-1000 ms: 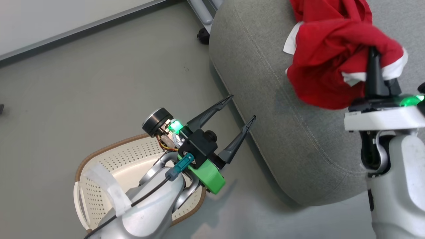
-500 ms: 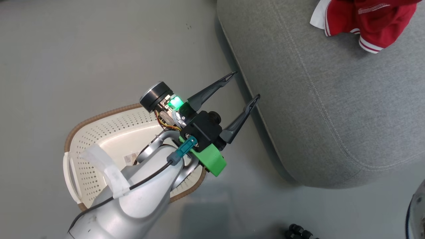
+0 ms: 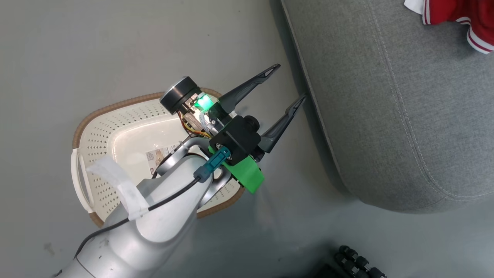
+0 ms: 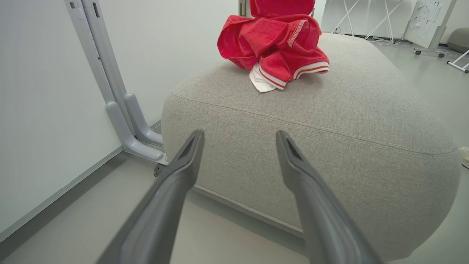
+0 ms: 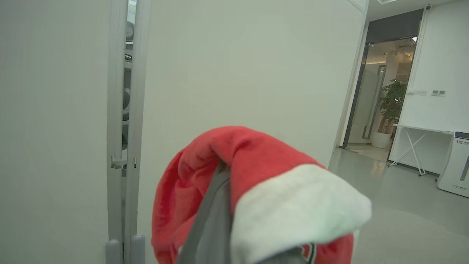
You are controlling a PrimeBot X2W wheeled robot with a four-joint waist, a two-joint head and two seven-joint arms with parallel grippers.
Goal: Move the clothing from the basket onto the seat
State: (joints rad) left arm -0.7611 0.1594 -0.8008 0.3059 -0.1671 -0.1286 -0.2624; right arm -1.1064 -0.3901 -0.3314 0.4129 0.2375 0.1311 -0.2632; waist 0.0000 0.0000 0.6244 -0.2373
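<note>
The robot's left tool (image 3: 291,81) hangs released, its two dark fingers spread wide and pointing toward 1 o'clock in the head view, over the grey floor (image 3: 115,46) between the basket (image 3: 101,131) and the seat (image 3: 386,116). The basket sits on the floor at 8 o'clock, partly under the pale left forearm, with its bare bottom and label sticker (image 3: 160,156) showing. The seat takes up the 3 o'clock side, and a second garment (image 3: 451,9), red with white stripe trim, lies on its top at 1 o'clock. In the left wrist view, the spread tool (image 4: 240,134) faces the side of the seat (image 4: 311,146), with that garment (image 4: 271,47) heaped at 12 o'clock. The right tool (image 5: 221,183) grasps a red garment (image 5: 256,154) whose white edging folds over its fingers, raised before a pale wall.
</note>
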